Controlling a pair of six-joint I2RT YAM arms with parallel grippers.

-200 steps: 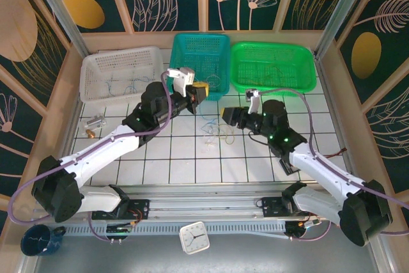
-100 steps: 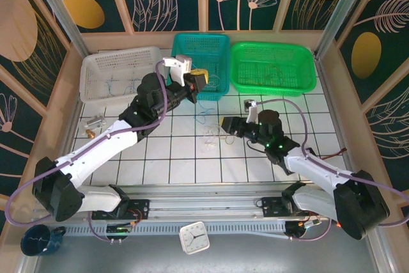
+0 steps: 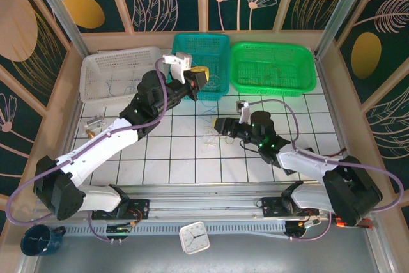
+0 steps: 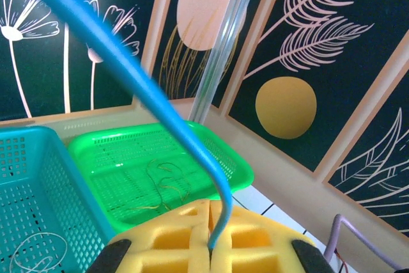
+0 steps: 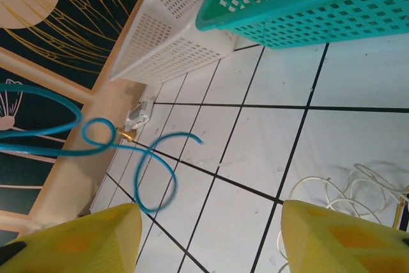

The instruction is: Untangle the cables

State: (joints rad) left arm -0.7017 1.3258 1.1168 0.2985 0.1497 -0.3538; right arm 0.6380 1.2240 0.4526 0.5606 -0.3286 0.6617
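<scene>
Left gripper [image 3: 200, 78]: higher and farther back than a second ago, now at the near rim of the teal basket [image 3: 203, 61]. Its yellow pads are pressed together on the blue cable [image 3: 203, 112].
Blue cable: a thin strand hanging from those pads down to the tangle [image 3: 211, 133], which lies on the tiles between the two grippers.
Right gripper [image 3: 220, 124]: it has shifted left and toward the arm bases over the last second and is now just beside the tangle. Its jaws are apart with nothing between them.
Left wrist view: the pads [image 4: 166, 247] meet along a seam, and the blue cable [image 4: 160, 97] rises out of it and arches up to the left. Yellowish wires [image 4: 163, 187] lie in the green basket [image 4: 217, 158], and a whitish loop [image 4: 32, 254] lies in the teal basket [image 4: 25, 158].
Right wrist view: the blue cable [image 5: 150, 158] curls in loose loops ahead of the spread fingers [image 5: 77, 241]. A white cable [image 5: 332, 193] coils on the tile by the right-hand finger. A small brass-tipped fitting [image 5: 131, 126] sits near the table's edge.
Surface: white tiled table [image 3: 185, 171] with dark grout lines. The white basket [image 3: 118, 71], the teal basket and the green basket [image 3: 271, 67] stand in a row along its far side.
Room: dark wall panels with gold and pink leaf patterns, framed in pale wood and metal posts. A clock [image 3: 193, 237] and a blue mug [image 3: 38, 240] sit below the arm rail.
</scene>
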